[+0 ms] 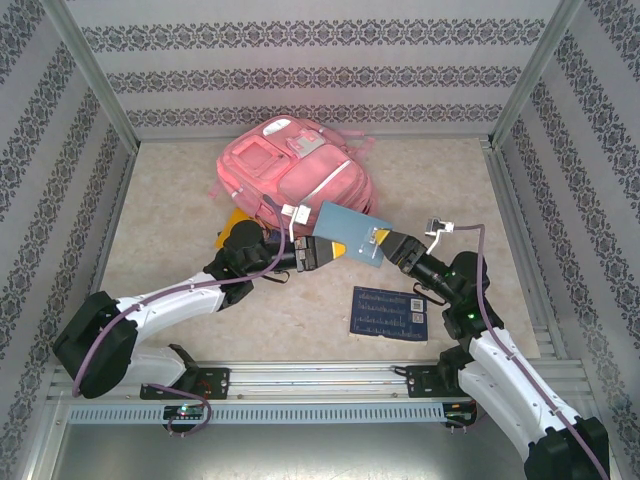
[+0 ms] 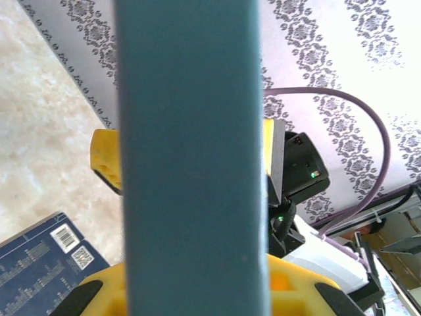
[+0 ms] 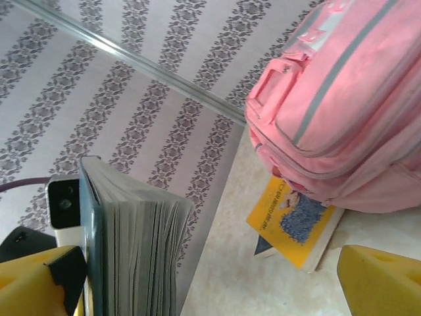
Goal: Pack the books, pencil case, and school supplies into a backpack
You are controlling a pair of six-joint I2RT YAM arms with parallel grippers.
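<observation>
The pink backpack (image 1: 290, 170) lies at the back of the table. A plain teal-blue book (image 1: 352, 232) hangs above the table in front of it, and my left gripper (image 1: 322, 250) is shut on its left edge. In the left wrist view the book (image 2: 191, 151) stands between that gripper's yellow fingers (image 2: 99, 293). My right gripper (image 1: 378, 240) is open around the book's right edge. In the right wrist view the page edge (image 3: 138, 243) rests by one finger and the other finger (image 3: 378, 280) stands far off. A yellow book (image 3: 296, 220) lies partly under the backpack (image 3: 342, 99).
A navy book (image 1: 390, 312) with white print lies flat near the front right, also seen in the left wrist view (image 2: 46, 260). Patterned walls with metal posts enclose the table on three sides. A metal rail (image 1: 320, 378) runs along the near edge.
</observation>
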